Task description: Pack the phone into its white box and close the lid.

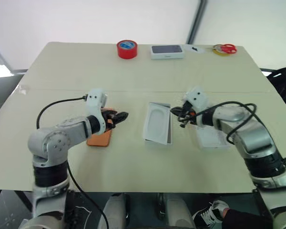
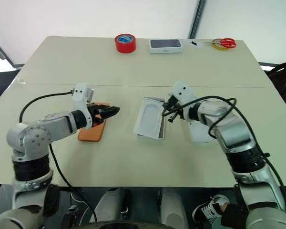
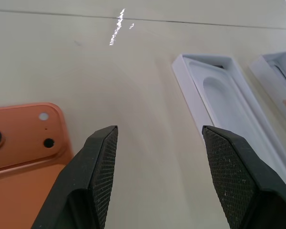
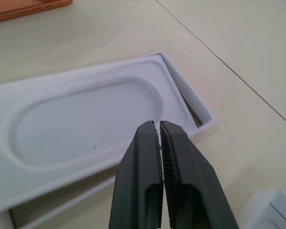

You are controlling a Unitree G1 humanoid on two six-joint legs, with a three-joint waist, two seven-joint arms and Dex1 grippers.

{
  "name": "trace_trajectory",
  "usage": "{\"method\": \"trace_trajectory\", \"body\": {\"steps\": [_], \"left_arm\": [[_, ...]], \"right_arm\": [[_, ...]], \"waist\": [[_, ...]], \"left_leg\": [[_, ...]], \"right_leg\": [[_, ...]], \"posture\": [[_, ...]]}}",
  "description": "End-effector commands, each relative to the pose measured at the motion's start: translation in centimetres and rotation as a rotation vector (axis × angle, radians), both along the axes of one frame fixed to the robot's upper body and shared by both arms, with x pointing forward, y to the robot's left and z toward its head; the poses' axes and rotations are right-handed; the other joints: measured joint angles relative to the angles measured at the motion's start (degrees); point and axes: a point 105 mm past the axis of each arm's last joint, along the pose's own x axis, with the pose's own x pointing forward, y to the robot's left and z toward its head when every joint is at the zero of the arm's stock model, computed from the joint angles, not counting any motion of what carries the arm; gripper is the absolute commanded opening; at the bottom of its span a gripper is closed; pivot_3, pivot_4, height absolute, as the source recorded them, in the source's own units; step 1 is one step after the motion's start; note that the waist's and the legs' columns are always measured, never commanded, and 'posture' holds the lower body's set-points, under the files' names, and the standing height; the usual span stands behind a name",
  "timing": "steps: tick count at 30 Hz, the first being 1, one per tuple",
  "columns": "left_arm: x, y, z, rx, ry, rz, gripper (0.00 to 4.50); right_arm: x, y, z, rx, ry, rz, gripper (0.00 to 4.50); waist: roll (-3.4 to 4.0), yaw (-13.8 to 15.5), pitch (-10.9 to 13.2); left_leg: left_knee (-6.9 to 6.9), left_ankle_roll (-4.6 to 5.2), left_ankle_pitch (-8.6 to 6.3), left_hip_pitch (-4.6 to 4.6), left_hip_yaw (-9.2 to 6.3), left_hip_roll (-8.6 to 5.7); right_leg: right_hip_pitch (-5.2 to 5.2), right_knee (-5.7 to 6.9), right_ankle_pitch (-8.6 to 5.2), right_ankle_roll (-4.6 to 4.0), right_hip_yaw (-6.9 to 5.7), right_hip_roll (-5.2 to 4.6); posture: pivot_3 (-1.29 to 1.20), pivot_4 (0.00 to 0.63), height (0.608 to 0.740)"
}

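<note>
The orange slab phone (image 1: pixel 99 138) lies unpacked below the parted left gripper (image 3: pixel 157 143); the pinched-shut, empty right gripper (image 4: pixel 159 126) hovers at the shallow white cardboard box (image 1: pixel 158 123).

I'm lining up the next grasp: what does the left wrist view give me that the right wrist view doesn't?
Left wrist alone: the open left claw, the phone's camera lenses, the lid's edge. Right wrist alone: the shut right claw hanging over the insert's near corner, with a gap beside the insert. Both: the white box with the insert with an oval recess in it, and the tan table.
</note>
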Motion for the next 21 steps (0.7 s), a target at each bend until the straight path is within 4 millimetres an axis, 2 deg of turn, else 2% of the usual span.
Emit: {"method": "trace_trajectory", "body": {"steps": [1,3,5,12,21], "left_arm": [[-2.2,0.2,1.6,0.1,-0.172,-0.158,2.95],[-4.5,0.2,0.7,0.204,-0.206,-0.291,2.95],[-5.6,0.4,0.1,0.239,-0.203,-0.353,2.95],[-6.5,0.7,-0.6,0.255,-0.202,-0.384,2.95],[-6.9,0.6,-1.2,0.264,-0.195,-0.372,2.95]], "right_arm": [[1.0,1.3,-0.1,-0.024,-0.016,-0.03,0.01],[1.5,2.2,-0.7,-0.031,-0.006,-0.033,0.01],[1.8,2.7,-1.3,-0.064,-0.002,-0.035,0.01],[3.2,3.1,-2.7,-0.131,0.002,-0.066,0.01],[4.8,2.1,-2.4,-0.201,-0.078,-0.122,0.01]], "waist": [[0.0,0.0,0.0],[0.01,-0.1,0.0],[0.04,0.1,0.0],[0.04,-0.1,0.0],[0.05,-0.3,0.0]], "left_leg": [[-0.01,0.0,0.0,-0.01,0.02,0.0],[-0.03,-0.01,0.0,-0.03,0.08,-0.01],[-0.03,0.0,0.0,-0.03,0.12,0.0],[-0.03,0.04,-0.03,-0.06,0.12,-0.01],[-0.04,0.04,-0.03,-0.06,0.17,0.02]], "right_leg": [[-0.02,-0.01,0.0,0.0,0.0,0.01],[-0.01,-0.04,-0.01,-0.02,-0.01,-0.01],[-0.03,-0.07,-0.02,-0.04,0.02,-0.05],[-0.03,-0.08,-0.02,-0.04,-0.03,-0.07],[-0.04,-0.06,0.03,0.05,-0.03,0.0]], "posture": [[0.0,0.15,0.73],[0.0,0.15,0.73],[0.0,0.15,0.73],[0.0,0.15,0.73],[0.0,0.15,0.73]]}}
